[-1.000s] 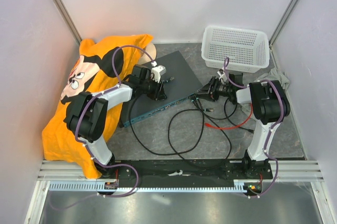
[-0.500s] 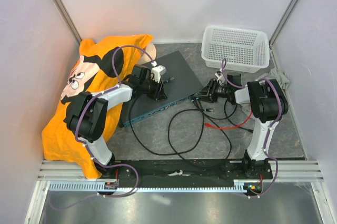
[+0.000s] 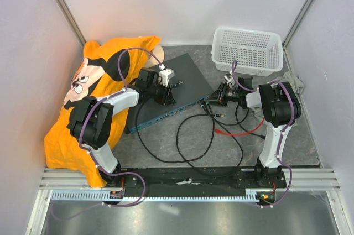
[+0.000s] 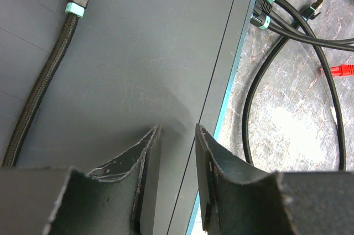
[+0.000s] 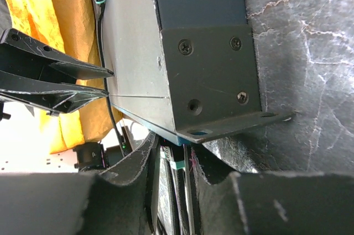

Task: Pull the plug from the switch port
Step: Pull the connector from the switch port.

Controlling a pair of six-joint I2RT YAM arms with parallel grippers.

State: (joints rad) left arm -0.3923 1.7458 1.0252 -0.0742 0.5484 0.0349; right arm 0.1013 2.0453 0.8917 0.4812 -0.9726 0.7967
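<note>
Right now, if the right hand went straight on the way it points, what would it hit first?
Probably the black plug, which sits right at the tip of the right hand. Just behind it comes the corner bracket of the network box. Depth is hard to judge.

Under left pincer: flat rectangular network switch, top dark blue-grey, thin front edge teal just to pincer's right. Both pincers matt black w/ pale scuffed edges, incl. right pincer. Stone-look tabletop: grey w/ white veining. Round rubber cables black. Black plugs ahead of left pincer carry teal bands. Small plastic plug far to its right, bright red. Braided cable to its left: black, teal band. Crumpled cloth: orange, black-and-cream cartoon mouse print. Plastic mesh basket beyond right pincer: white.
</note>
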